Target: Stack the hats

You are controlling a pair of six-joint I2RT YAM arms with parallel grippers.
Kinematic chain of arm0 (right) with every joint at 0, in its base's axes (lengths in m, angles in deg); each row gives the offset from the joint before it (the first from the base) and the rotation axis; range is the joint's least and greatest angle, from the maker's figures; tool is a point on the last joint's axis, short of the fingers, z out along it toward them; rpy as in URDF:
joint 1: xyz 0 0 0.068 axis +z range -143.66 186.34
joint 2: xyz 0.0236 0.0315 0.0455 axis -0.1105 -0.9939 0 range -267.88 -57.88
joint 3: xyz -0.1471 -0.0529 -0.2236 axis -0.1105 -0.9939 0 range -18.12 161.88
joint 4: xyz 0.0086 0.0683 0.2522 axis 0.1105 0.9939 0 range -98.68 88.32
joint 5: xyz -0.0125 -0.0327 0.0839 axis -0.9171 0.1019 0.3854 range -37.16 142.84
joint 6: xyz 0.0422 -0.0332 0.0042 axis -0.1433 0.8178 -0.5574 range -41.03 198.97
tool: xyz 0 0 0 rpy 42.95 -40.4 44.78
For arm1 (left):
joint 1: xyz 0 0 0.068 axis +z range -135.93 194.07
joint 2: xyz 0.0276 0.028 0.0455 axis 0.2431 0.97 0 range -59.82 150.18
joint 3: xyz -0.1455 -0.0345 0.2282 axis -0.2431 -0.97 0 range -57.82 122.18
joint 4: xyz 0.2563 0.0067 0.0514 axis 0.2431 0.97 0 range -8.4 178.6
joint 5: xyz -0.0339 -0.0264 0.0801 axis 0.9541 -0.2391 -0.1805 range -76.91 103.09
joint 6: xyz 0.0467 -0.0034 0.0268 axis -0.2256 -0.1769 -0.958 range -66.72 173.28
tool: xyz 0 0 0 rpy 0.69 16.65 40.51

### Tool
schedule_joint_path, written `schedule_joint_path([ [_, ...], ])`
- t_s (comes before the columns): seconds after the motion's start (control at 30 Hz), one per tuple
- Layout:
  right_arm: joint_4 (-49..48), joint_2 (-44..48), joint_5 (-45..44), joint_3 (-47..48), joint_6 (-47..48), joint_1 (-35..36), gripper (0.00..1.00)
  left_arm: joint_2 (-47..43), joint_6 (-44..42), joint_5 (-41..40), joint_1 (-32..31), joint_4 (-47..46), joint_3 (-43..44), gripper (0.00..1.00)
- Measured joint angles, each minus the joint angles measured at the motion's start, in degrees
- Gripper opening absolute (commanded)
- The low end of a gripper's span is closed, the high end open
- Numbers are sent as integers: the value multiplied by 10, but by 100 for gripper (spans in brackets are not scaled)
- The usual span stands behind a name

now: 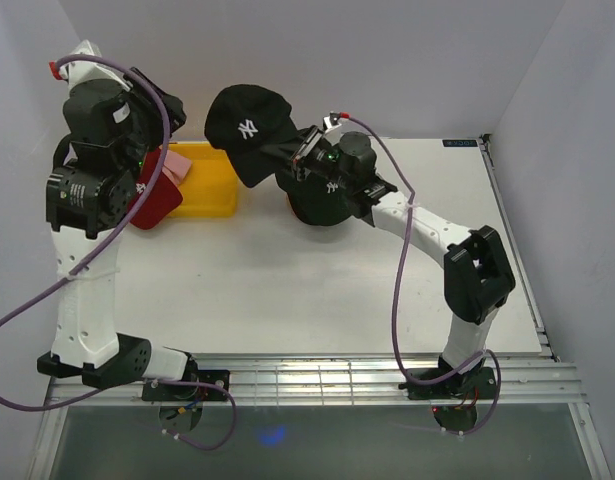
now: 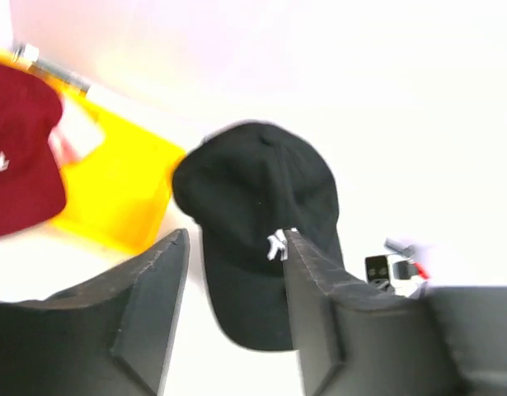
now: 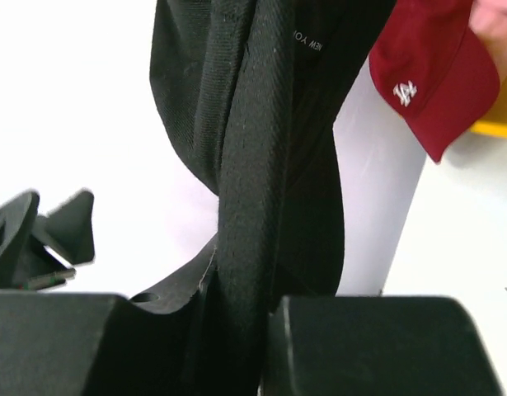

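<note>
Right gripper (image 3: 245, 305) pinches the black cap's (image 1: 249, 125) edge, raised off the white table (image 1: 287, 290) beside the yellow tray (image 1: 209, 190). Left gripper (image 2: 235, 247) spread, empty; red cap (image 1: 157, 205) at the tray's left end. Walls (image 1: 387, 60) close back and sides.

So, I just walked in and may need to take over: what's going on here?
The right gripper is shut on the black cap, pinching its fabric edge and holding it up above the table. The left gripper is open and empty, raised on the left side near the red cap and the yellow tray. A dark rounded shape under the right arm is a second black cap.
</note>
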Motion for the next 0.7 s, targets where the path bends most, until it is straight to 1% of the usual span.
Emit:
schedule_joint_path([
  [0.1, -10, 14, 14, -3, -29, -39, 8, -14, -3, 0, 0, -6, 31, 67],
  [0.27, -46, 49, 41, -33, -78, -90, 8, -37, -4, 2, 0, -6, 31, 66],
  [0.47, -126, 82, 69, -125, -142, -138, 8, -42, -4, 9, 0, -9, 6, 67],
  [0.7, -192, 82, 98, -217, -196, -165, 8, -42, -4, 13, 0, -8, -16, 67],
])
